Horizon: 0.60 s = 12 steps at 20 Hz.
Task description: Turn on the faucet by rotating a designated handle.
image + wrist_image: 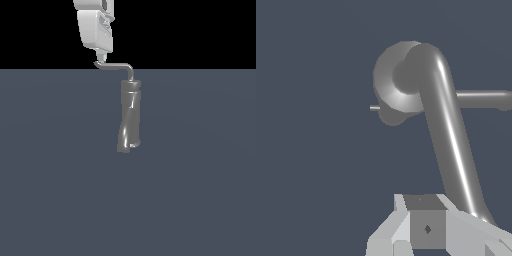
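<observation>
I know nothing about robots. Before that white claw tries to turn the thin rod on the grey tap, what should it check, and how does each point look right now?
1. Gripper sits at the handle's far end: ok, it hangs right above the upturned tip.
2. Fingers touching the rod: cannot tell.
3. Jaws open or shut: cannot tell.
4. Faucet standing upright on the floor: ok.
5. Handle joined to the column top: ok.
6. Nothing near the handle's swing: ok in both views.
</observation>
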Available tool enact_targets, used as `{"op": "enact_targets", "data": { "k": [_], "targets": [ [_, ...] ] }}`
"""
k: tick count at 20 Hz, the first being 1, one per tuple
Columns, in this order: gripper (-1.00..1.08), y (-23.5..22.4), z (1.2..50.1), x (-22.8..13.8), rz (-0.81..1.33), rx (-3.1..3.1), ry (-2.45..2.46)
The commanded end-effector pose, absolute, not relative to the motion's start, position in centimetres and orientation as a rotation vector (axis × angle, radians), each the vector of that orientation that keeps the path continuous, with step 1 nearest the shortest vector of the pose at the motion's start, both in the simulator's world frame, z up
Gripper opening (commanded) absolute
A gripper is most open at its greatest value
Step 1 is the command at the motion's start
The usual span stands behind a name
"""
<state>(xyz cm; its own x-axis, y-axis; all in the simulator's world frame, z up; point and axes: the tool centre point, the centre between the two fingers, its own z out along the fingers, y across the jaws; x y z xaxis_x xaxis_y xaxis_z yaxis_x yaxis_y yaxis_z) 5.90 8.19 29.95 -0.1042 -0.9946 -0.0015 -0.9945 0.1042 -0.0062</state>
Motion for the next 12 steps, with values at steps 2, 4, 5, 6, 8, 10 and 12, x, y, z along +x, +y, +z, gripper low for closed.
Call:
{"op": "enact_targets", "data": {
  "k": [2,4,5,6,8,10,12],
  "targets": [
    [-1.00,8.5,29.9,4.6,0.000,-2.106,2.332],
    [-1.00,8.6,29.9,4.1,0.000,-2.106,2.332],
    [-1.00,8.6,29.9,3.8,0.000,-2.106,2.332],
    [-1.00,8.7,29.9,3.5,0.000,-2.106,2.332],
    [-1.00,8.8,30.0,3.0,0.000,-2.105,2.332],
    [-1.00,8.9,30.0,2.4,0.000,-2.105,2.332],
    [-1.00,8.7,30.0,2.9,-0.007,-2.100,2.332]
  ]
}}
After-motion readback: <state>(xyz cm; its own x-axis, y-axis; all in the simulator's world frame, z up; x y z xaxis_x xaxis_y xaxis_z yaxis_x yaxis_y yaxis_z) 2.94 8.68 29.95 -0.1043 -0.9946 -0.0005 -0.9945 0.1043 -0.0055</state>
